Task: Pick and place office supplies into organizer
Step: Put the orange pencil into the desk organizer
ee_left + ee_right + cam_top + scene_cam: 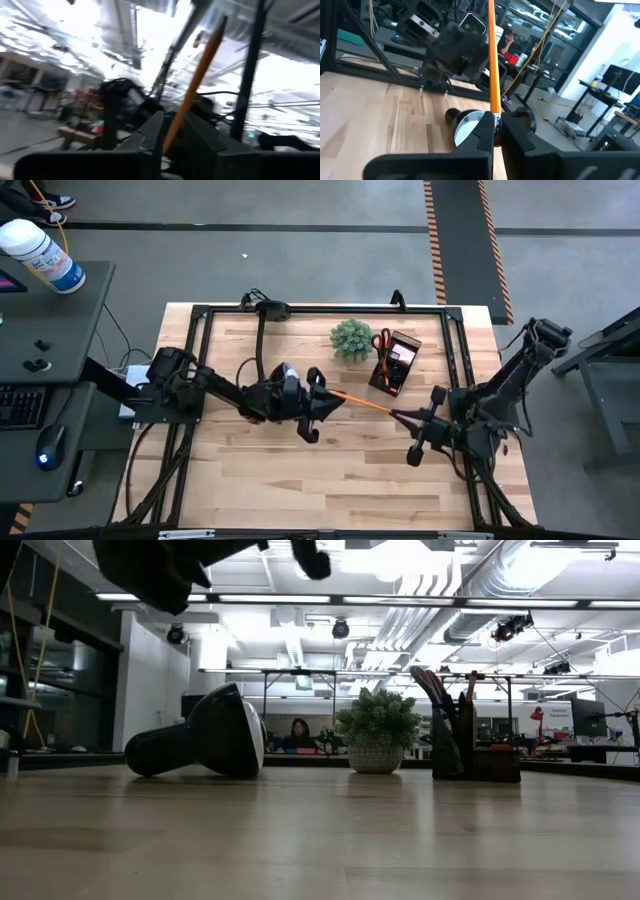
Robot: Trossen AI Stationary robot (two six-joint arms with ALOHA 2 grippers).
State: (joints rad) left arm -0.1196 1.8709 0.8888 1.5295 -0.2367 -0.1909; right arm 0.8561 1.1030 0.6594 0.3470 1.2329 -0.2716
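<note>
From above, an orange pencil [362, 402] spans the gap between the left tool [322, 402] and the right tool [398, 416], one end at each, above the table [260, 470]. Beyond both tools sit the black organizer [394, 364], with red-handled scissors [383, 340] standing in it, and a green plant [352, 339] just beside it.

At table height, a toppled lamp [200, 734] lies beside the plant.

The left wrist camera shows the pencil between slightly parted fingers [152, 132]; whether they grip it, I cannot tell.

The right wrist camera shows the right tool's fingers [482, 131] clamped on the pencil.
</note>
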